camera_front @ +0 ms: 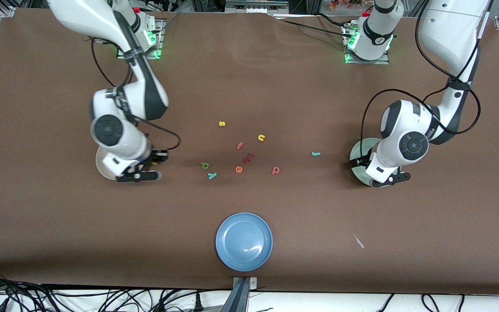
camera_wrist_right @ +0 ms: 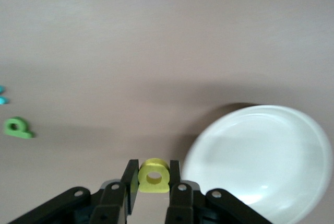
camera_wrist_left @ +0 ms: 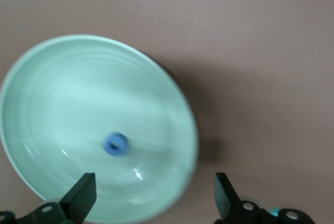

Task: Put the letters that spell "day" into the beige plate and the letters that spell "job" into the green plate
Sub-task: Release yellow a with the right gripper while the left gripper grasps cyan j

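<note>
Jaws: left gripper [camera_wrist_left: 154,195] is standing wide apart over the green plate [camera_wrist_left: 62,78], blue o [camera_wrist_left: 116,144] lying inside | right gripper [camera_wrist_right: 154,185] is clamping the yellow a [camera_wrist_right: 154,176] beside the beige plate [camera_wrist_right: 271,145], apparently for dropping it in.

Bare table [camera_front: 301,208] between blue plate [camera_front: 244,241] and letter cluster [camera_front: 241,154]; passage free.

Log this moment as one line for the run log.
left gripper: open over green plate, blue o in it | right gripper: shut on yellow a beside beige plate
</note>
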You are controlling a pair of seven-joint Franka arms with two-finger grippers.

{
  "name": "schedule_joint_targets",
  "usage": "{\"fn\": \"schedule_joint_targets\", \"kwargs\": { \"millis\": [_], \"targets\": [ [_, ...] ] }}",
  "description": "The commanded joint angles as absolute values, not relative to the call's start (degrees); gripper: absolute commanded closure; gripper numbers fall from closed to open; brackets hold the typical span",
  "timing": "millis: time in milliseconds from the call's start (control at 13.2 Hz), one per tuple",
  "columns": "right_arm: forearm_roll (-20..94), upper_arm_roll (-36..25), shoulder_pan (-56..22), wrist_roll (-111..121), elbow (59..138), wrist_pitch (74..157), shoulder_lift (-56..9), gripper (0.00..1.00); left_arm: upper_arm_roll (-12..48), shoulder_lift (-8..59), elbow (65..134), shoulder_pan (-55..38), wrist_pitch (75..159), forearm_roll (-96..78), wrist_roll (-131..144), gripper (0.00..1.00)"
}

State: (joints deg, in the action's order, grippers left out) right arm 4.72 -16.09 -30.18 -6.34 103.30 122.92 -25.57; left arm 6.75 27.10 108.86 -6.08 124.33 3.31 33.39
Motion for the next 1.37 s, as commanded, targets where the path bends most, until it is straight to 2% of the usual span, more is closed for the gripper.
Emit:
{"fn": "schedule_joint_targets", "kwargs": {
  "millis": [0,228,380,608,684,759,911,987,1139,1291],
  "targets": [
    [5.45,-19.67,-30.76,1.38,108.44,123.83,-21.98,1.0,8.79,27.68,107.84,-9.04,122.96,2.9,47.5,0.0],
    [5.63,-22.32,-30.76,5.26,115.72,128.91,-18.3,1.0,8.79,29.26,107.31,-12.56,124.18,0.46,59.63,0.0],
    [5.63,-23.55,-30.67,7.81,121.26,135.14,-16.97,0.96,9.14,31.45,108.28,-13.53,129.61,-7.43,61.78,0.0],
    [5.71,-24.17,-30.59,8.09,125.85,141.22,-16.96,0.9,9.23,31.55,110.91,-14.5,133.68,-9.23,71.16,0.0],
    [5.71,-24.17,-30.59,7.82,125.95,141.41,-17.14,0.65,9.23,31.12,111.27,-14.5,133.59,-9.23,73.98,0.0],
    [5.71,-24.17,-30.59,7.56,125.51,140.81,-17.31,0.02,9.14,30.42,112.57,-14.5,133.68,-8.53,76.7,0.0],
    [5.63,-23.38,-30.76,7.56,123.59,137.22,-17.05,0.0,9.32,29.54,116.43,-15.03,138.75,-8.53,79.7,0.0],
    [5.63,-23.12,-31.2,7.56,121.49,134.5,-17.31,0.0,9.32,29.36,118.46,-15.73,142.0,-8.53,80.93,0.03],
    [5.28,-20.4,-31.46,8.17,117.61,130.53,-18.62,0.0,9.32,29.35,119.09,-15.65,143.61,-8.53,82.26,0.36],
    [5.36,-15.85,-31.46,7.56,114.36,130.6,-20.99,0.0,9.23,29.53,119.0,-15.73,143.88,-8.53,82.97,0.55]
  ]
}}
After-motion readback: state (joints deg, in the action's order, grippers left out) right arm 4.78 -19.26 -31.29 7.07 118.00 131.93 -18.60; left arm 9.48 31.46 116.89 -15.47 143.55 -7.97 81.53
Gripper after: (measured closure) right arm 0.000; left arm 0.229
